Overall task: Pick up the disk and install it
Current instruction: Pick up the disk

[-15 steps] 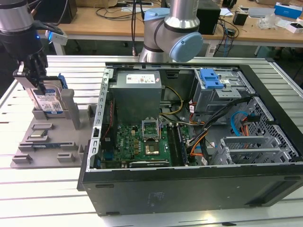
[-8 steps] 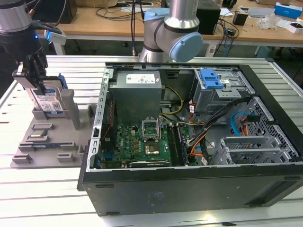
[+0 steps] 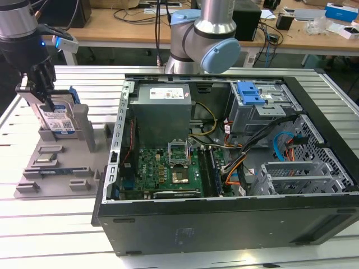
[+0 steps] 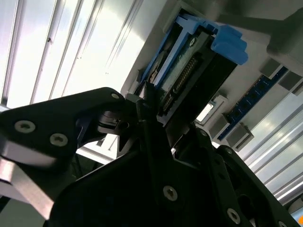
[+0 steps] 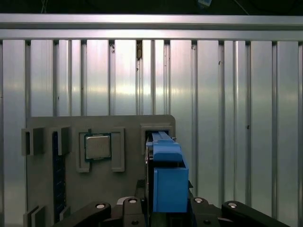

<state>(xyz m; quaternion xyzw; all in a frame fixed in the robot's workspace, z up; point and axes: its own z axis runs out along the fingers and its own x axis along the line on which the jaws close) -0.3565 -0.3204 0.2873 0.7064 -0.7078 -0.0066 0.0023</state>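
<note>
The disk (image 3: 58, 119) stands on its edge in a slot of the grey holder (image 3: 56, 168), at the exterior view's left, well apart from the open case (image 3: 224, 224). Its white-and-blue label faces the exterior camera. Its blue frame (image 3: 73, 100) runs along the side toward the case. In the first wrist view the blue frame (image 5: 168, 182) comes up out of the slot. In the second wrist view the disk (image 4: 189, 71) shows its edge and the blue frame end.

The gripper (image 3: 44, 96) is on the upper part of the disk. Its black fingers (image 5: 194, 208) sit tight against both flat sides of the disk, so it pinches the disk. In the second wrist view one thin finger (image 4: 147, 106) lies against the disk. The disk's lower part is in the slot.

On the holder (image 5: 42, 189), beside the disk's slot, a square chip (image 5: 98, 146) lies in its own pocket, and a dark narrow stick (image 5: 55, 175) lies farther along. The holder rests on a table (image 3: 50, 235) of aluminium slats.

The case lies on its side with the cover off. Inside are a green board (image 3: 162, 168), a grey box (image 3: 162, 112) with a white sticker, and a metal bay with a blue latch (image 3: 249, 92) at the far corner. The arm's base (image 3: 202, 33) stands behind the case.
</note>
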